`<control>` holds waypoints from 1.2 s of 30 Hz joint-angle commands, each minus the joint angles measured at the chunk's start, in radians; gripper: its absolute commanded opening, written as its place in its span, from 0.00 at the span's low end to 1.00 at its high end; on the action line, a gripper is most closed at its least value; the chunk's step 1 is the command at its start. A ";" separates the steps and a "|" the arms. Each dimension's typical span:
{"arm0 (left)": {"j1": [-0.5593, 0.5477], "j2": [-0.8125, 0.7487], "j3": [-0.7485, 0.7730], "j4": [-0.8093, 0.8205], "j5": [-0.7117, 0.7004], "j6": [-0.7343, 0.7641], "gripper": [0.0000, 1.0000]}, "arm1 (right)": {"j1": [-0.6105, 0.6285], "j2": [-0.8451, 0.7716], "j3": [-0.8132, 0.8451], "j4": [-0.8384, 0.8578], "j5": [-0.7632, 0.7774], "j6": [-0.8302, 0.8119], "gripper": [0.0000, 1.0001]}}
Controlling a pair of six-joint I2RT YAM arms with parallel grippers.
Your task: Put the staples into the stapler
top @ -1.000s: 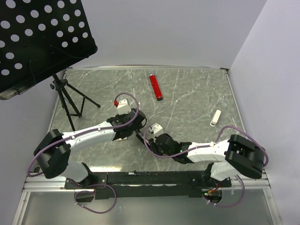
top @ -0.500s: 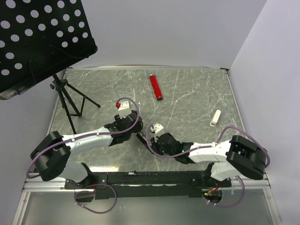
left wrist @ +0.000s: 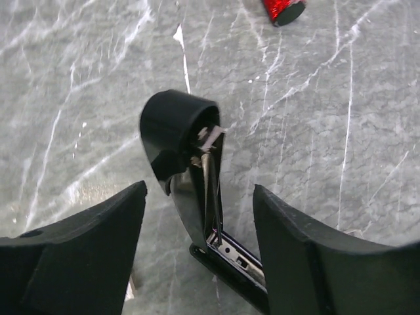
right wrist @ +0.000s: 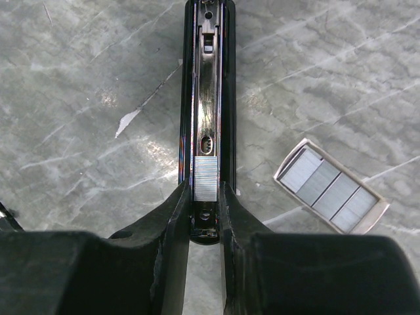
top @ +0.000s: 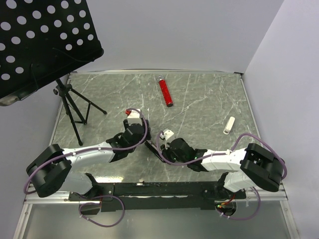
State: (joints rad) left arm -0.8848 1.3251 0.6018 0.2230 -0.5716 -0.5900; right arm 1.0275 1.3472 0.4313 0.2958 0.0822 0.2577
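**Staples are at the channel, but this could go sideways fast**

So the stapler (right wrist: 207,98) lies on the bench (right wrist: 79,98) with its lid (left wrist: 174,128) flipped up and the channel bare. The right pincer (right wrist: 204,190) is closed narrow on the staples (right wrist: 205,176), holding the strip at the near end of the channel, over the rail. I can't tell from the wrist view whether the strip has dropped onto the rail or is just riding on top of it.

The left pincer (left wrist: 200,197) is wide open, one finger on each side of the raised lid, touching nothing as far as I can see.

What worries me:
- If the strip is a bit cocked when the right pincer lets go, it'll hang up on the channel wall or pop out onto the bench.
- Nothing pins the stapler down. Any push along the rail probably just slides the whole thing.
- The lid stands on its own. A bump from a left finger could drop it on the strip or on the right fingers.
- Squeezing too hard could snap the strip into pieces.

The box of spare strips (right wrist: 330,186) sits just beside the stapler, so a wide swing could knock that too.
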 commanded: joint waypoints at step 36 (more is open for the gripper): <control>0.159 -0.029 -0.109 0.285 0.295 0.154 0.61 | -0.083 0.046 0.066 0.071 -0.197 -0.146 0.17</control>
State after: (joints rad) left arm -0.7292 1.3067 0.4877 0.4408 -0.3923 -0.4576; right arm 0.9482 1.3846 0.4572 0.3141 -0.0830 0.1310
